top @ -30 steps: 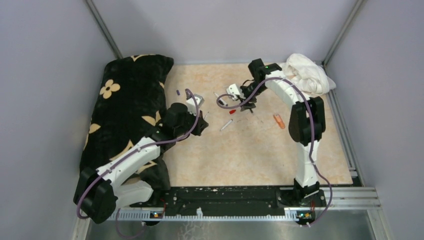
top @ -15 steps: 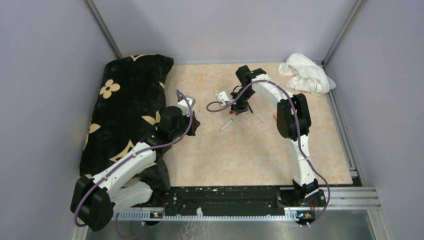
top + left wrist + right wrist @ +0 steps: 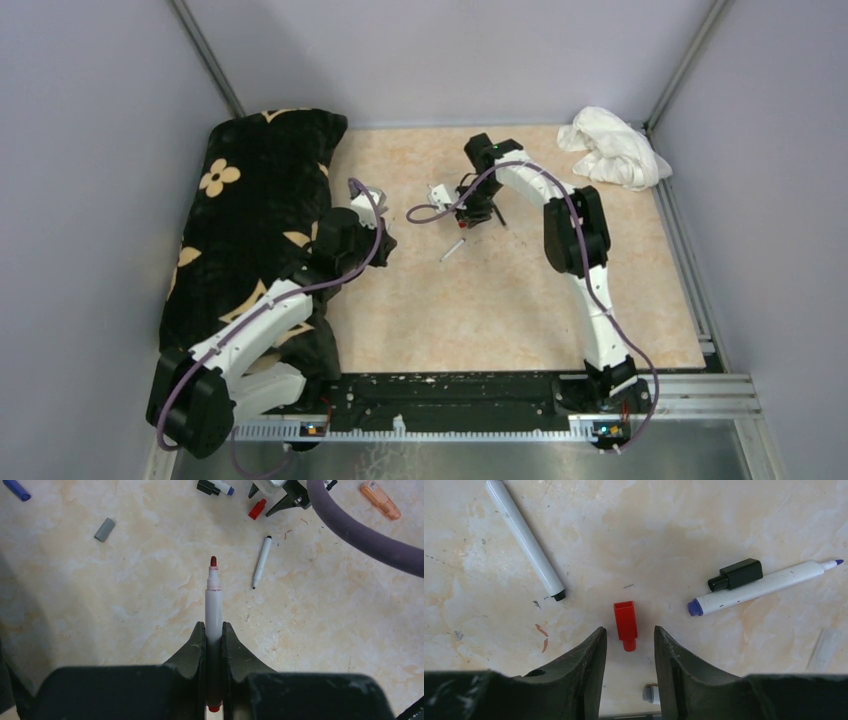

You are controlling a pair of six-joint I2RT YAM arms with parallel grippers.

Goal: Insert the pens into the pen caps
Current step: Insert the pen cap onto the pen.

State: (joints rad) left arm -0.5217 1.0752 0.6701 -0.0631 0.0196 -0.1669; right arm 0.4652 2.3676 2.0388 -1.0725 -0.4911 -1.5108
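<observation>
While the marbled beige table [image 3: 480, 300] filled the middle of the top view, a soft black cushion [image 3: 255, 200] with cream flower shapes lay along its left side, partly under the left arm. A crumpled white cloth [image 3: 612, 150] sat in the far right corner.

The left gripper [image 3: 214, 627] was clamped tight on a pen [image 3: 214, 600] with a smooth pale grey barrel. Its red tip pointed forward, bare, above the table, and the rear of the barrel showed between the dark fingers. A thick purple cable [image 3: 360, 530] crossed the upper right of that view.

The right gripper [image 3: 629, 630] was held low over the table with its fingers spread and nothing in its grasp. A boxy red cap [image 3: 625, 620] lay flat with its narrow end between the fingertips, seemingly clear of both.

A white pen [image 3: 524, 537] with a black tip lay well left of the red cap. To the right lay a blue-tipped pen [image 3: 764, 587], with a squarish black cap [image 3: 736, 575] just beside it.

An orange highlighter [image 3: 381, 499] lay off to the right. A short grey cap [image 3: 104, 529] lay apart on the left, and a blue cap [image 3: 16, 489] was cut off by the frame's corner. A small grey-white item [image 3: 650, 694] under the right fingers was too hidden to identify.
</observation>
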